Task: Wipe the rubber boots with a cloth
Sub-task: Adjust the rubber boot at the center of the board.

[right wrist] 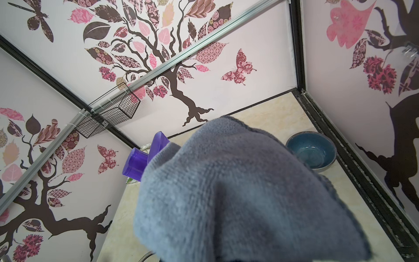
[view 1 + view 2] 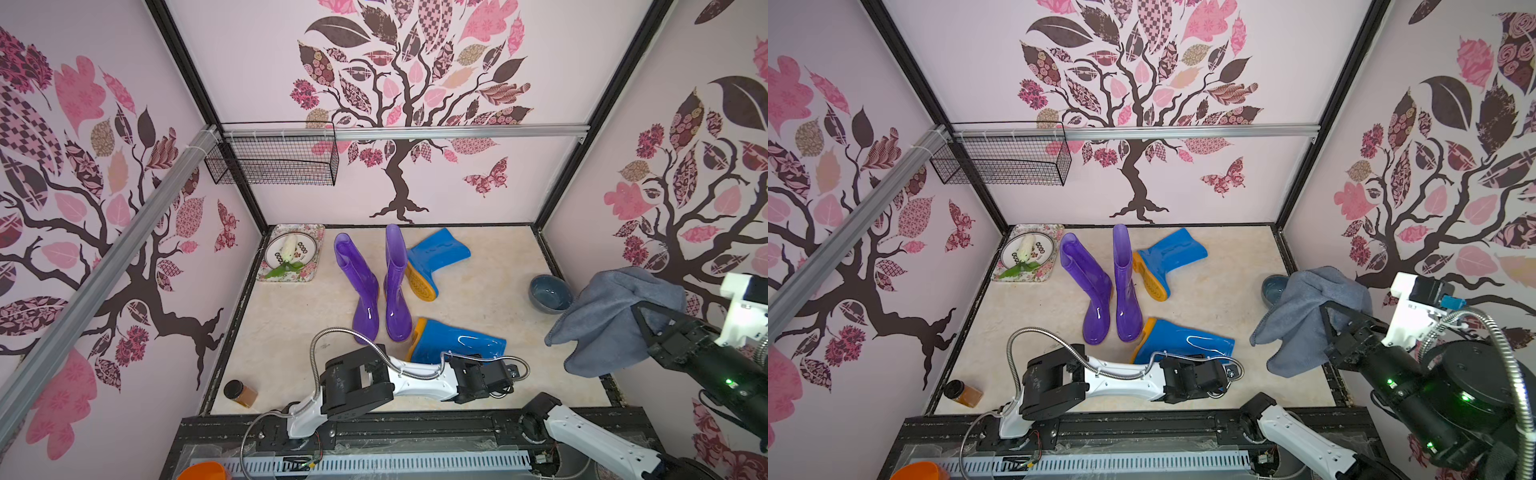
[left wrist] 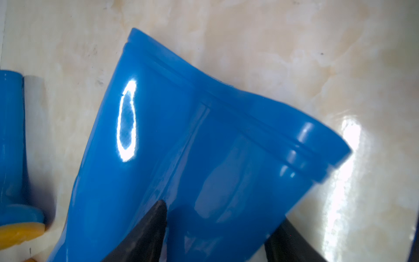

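Beside the nearer blue boot (image 2: 461, 345), seemingly apart, hangs the cloth (image 2: 611, 320).

From high above the near edge both top views share the whole floor (image 2: 291, 332), the left wrist camera sits close over the blue boot (image 3: 204, 158) at its jaws, and the right one looks past the cloth (image 1: 238, 192) on its jaws to the bowl (image 1: 311, 150).

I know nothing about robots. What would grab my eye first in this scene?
Probably the two glossy purple boots standing upright mid-floor, flanked by two bright blue ones on their sides: the far blue boot towards the back and the near blue boot towards the front. On the right, the right gripper holds a grey-blue cloth in the air, against walls covered in pink tree patterns.
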Controlling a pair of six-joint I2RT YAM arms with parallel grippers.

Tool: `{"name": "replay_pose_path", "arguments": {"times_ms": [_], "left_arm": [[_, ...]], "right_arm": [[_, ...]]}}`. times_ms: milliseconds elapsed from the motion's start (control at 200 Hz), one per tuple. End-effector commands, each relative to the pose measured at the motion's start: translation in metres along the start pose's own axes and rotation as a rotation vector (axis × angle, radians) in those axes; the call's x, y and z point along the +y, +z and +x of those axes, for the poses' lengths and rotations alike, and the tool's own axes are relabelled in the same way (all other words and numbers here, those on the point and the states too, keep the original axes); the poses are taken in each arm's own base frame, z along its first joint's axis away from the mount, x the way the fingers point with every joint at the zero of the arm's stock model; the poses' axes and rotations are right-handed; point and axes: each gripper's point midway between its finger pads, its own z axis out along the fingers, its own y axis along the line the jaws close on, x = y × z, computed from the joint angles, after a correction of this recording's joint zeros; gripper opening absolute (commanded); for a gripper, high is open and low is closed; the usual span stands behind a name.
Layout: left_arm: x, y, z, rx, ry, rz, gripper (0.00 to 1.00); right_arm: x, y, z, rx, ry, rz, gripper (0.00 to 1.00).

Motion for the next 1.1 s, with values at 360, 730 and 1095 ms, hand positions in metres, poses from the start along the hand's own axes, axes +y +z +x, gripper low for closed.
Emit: {"name": "replay_pose_path", "arguments": {"times_ms": [360, 730, 1095], "left_arm": [[0.046, -0.026, -0.061, -0.1, -0.065, -0.017, 0.0], [0.124, -0.119, -0.149, -0.343, -0.255, -0.107, 0.0], [0.184, -0.186, -0.165, -0.762, -0.665, -0.197, 0.0]], "right_arm": [[-0.026, -0.048, -0.038, -0.208, 0.049, 0.011, 0.0], [-0.047, -0.09, -0.075, -0.393, 0.119, 0.019, 0.0], [-0.048, -0.088, -0.083, -0.418, 0.111, 0.045, 0.0]]}}
